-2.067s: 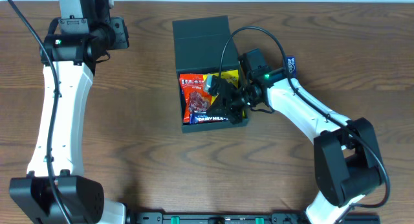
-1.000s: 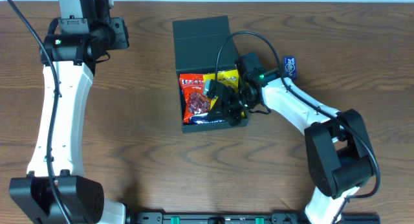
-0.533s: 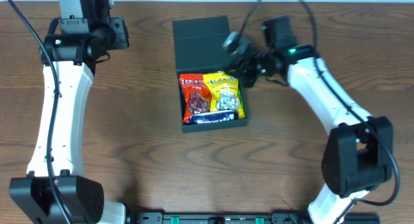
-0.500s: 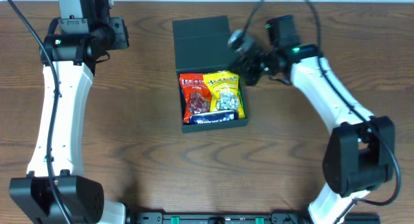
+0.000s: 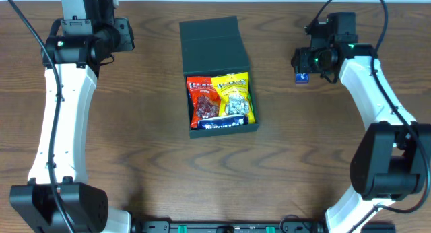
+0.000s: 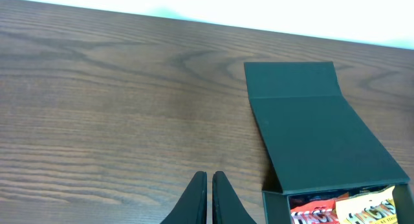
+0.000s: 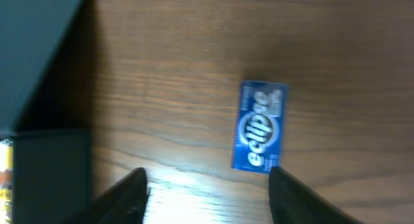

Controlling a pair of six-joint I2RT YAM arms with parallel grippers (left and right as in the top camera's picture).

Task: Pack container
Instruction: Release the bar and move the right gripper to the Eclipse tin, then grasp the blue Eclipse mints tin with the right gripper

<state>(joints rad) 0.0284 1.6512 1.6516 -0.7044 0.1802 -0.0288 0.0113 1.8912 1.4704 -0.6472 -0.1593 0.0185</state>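
- Container (image 5: 214, 48): dark green box in the middle of the tabletop (image 5: 135, 159), nearer the back edge. The lid is open, with the flap leaning toward the back edge.
- Contents: red packet (image 5: 204, 102) on the left, yellow packet (image 5: 234, 98) on the right, and a blue packet (image 5: 219, 124) along the front wall. The floor looks fully covered.
- Gum pack (image 7: 261, 127): small, blue and flat on the tabletop, well apart from the container on its right and toward the back edge. It appears to be the one item left outside.
- Right hand (image 7: 207, 185): fingers apart with nothing between them, poised above the gum pack. In the wrist view the pack sits ahead of the fingers and off to one side, near one finger.
- Left hand (image 6: 209, 179): fingers together and empty, parked by the back left corner, clear of the work.
- Step in hand, as judged: picking up the gum pack.
- Centre first: shift the right hand until the pack lies midway between the fingers, not under one of them.
- The pack's long sides already run roughly along the fingers, so close across its narrow width and skip any large wrist turn.
- The pack is thin, so bring the fingertips down to just touch the tabletop before closing, or they may pinch only the top edge and slip.
- Lift straight up, and approach the container from its right wall, away from the raised flap.
- Lay the pack flat on top of the packets, since no bare floor shows.
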